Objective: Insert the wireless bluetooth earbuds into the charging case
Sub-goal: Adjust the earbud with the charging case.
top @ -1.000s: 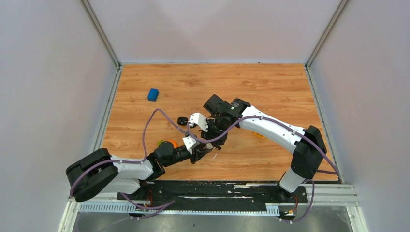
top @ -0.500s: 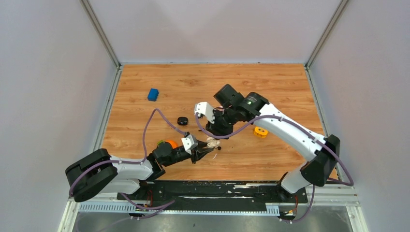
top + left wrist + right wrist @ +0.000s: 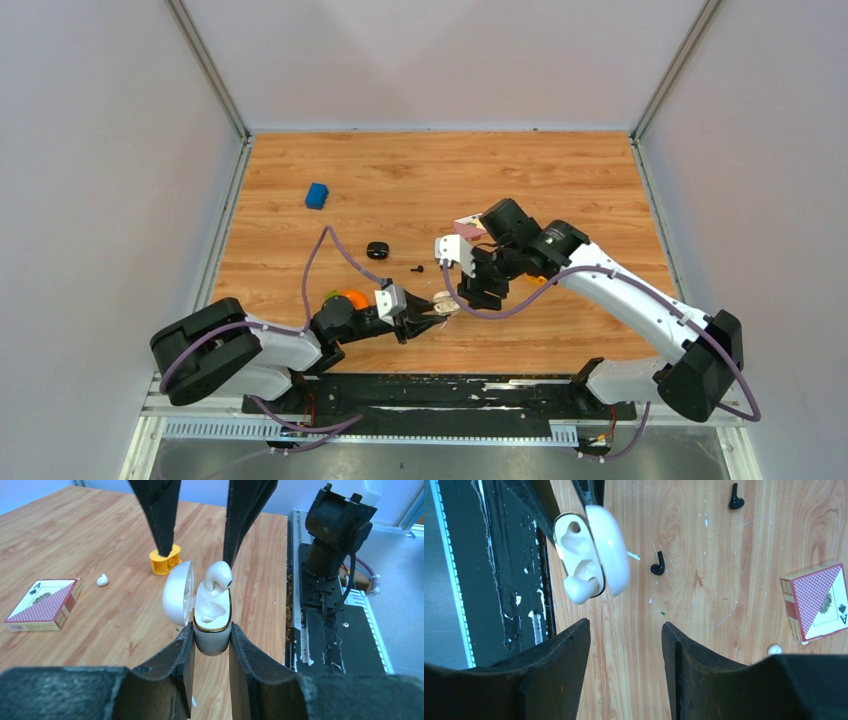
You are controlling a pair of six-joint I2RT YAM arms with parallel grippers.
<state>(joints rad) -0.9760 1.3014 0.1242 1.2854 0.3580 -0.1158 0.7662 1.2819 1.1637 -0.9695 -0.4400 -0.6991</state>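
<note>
My left gripper (image 3: 211, 630) is shut on the white charging case (image 3: 212, 625), held above the table with its lid open to the left. One white earbud (image 3: 218, 575) sticks up out of the case's far slot; the near slot is empty. A second small white bud (image 3: 102, 580) lies on the table by a card box. My right gripper (image 3: 625, 625) is open and empty, just beyond the case (image 3: 591, 550), its fingers (image 3: 160, 515) pointing down. In the top view the case (image 3: 447, 305) lies between both grippers.
Two tiny black hook-shaped pieces (image 3: 657, 565) (image 3: 735, 500) lie on the wood near the case. A card box (image 3: 819, 600), a yellow ring (image 3: 165, 562), a black round part (image 3: 377, 250), a blue block (image 3: 317, 195) and an orange-green thing (image 3: 345, 298) also lie there. The black base rail (image 3: 325, 610) is close.
My right gripper has pulled back from over the case, moving right and up. The left gripper still holds the case and has shifted slightly right.
</note>
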